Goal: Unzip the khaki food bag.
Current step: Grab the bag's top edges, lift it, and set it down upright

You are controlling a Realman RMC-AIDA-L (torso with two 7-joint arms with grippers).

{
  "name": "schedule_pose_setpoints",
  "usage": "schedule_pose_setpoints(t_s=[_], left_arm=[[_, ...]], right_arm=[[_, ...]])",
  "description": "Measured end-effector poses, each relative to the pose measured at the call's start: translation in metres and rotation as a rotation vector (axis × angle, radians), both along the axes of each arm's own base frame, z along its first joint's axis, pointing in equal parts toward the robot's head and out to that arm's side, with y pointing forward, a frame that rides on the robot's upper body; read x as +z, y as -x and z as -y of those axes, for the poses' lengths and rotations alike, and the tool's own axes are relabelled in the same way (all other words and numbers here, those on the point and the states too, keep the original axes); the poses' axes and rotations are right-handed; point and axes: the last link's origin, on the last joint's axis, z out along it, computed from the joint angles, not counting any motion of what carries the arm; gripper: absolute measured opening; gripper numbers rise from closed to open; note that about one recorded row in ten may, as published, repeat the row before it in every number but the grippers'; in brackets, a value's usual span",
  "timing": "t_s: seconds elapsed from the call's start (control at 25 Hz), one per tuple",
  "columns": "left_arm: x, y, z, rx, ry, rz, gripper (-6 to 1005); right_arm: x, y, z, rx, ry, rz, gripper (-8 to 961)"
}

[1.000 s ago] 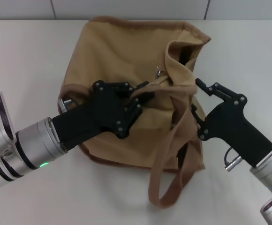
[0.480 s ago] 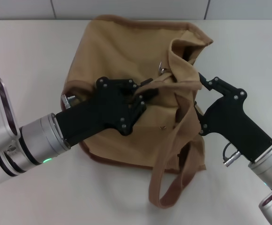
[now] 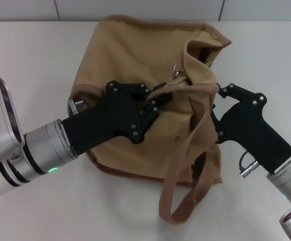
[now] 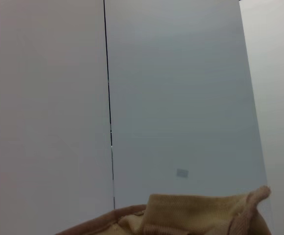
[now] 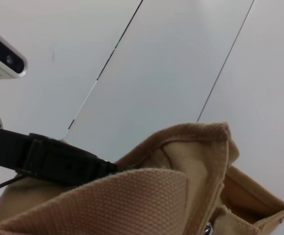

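A: Where's the bag (image 3: 135,60) sitting?

B: Lying in the middle of the white worktop (image 3: 35,55), slumped, its open mouth turned to the far right. It looks like soft, light canvas that folds wherever it's pushed, so I'd expect it to slide or bunch up unless one side is pinned.

A: And the grippers?

B: The left gripper (image 3: 158,100) lies across the middle of the bag with its fingers nipped narrow on a fold of cloth or strap near the top seam; what exactly it pinches I can't tell. The right gripper (image 3: 216,95) is against the bag's right edge, pressed into the fabric below the raised flap. It's partly open; whether it's closing I cannot tell.

A: Where should the hold go?

B: On the small silver zipper pull (image 3: 177,72) by the flap, I'd say. It's tiny and probably slippery metal, so a fine pinch while the other gripper keeps the canvas taut.

A: Anything in the way?

B: The long strap (image 3: 183,165) loops down toward the near side right between the two arms, and could snag. Behind is only a pale panelled wall (image 4: 181,98).
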Motion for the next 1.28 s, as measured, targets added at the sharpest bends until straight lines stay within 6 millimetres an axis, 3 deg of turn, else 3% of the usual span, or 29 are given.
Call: schedule_pose_setpoints(t_s=[0.2,0.68,1.0,1.28], left_arm=[[-0.001,0.000,0.001,0.001,0.004,0.000,56],[-0.002,0.001,0.002,0.006,0.012,0.000,56],[-0.003,0.001,0.003,0.007,0.014,0.000,56],[-0.003,0.002,0.004,0.015,0.014,0.001,56]], right_arm=[[0.002,-0.001,-0.002,-0.014,-0.015,-0.006,239],[-0.004,-0.008,-0.002,-0.053,0.011,0.037,249],[-0.007,-0.007,-0.001,-0.048,0.027,0.041,408],[-0.008,-0.003,0.003,-0.018,0.037,0.033,401]])
